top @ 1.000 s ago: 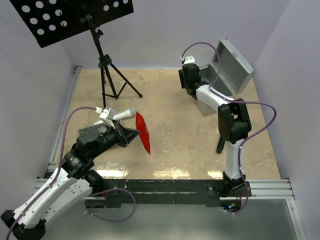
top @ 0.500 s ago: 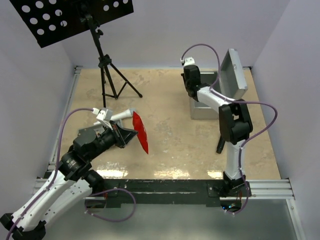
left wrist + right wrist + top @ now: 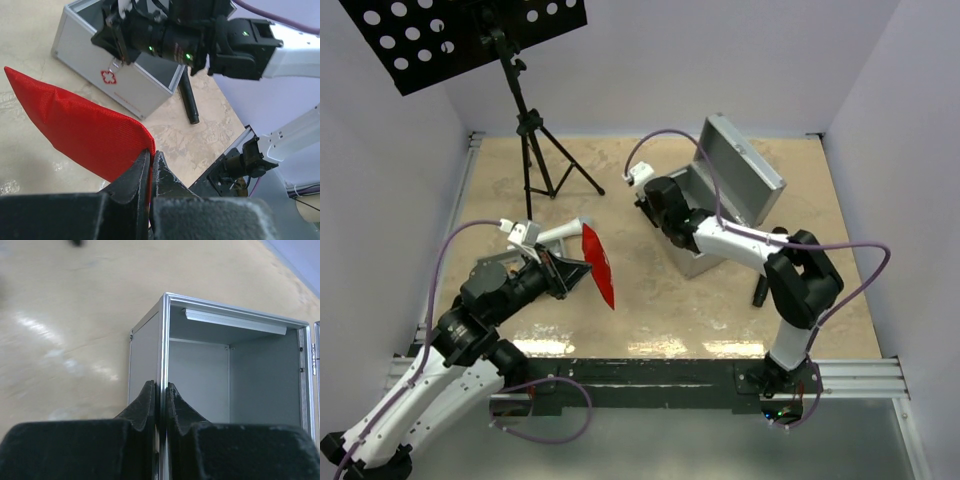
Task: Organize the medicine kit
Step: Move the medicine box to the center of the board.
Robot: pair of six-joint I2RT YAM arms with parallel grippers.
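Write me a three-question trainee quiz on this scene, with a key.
1. True or false: the flat red fabric pouch lies inside the boxy silver metal case.
2. The right arm's jaws are shut on: A) a wall of the case; B) the red pouch; C) nothing.
3. Fill in: the case's ribbed silver lid stands ____.
Key: 1 false, the left arm's jaws hold it; 2 A; 3 open.

Black tripod stand at far left, perforated black panel atop it, beige marbled tabletop

White arms, black joints, purple cables
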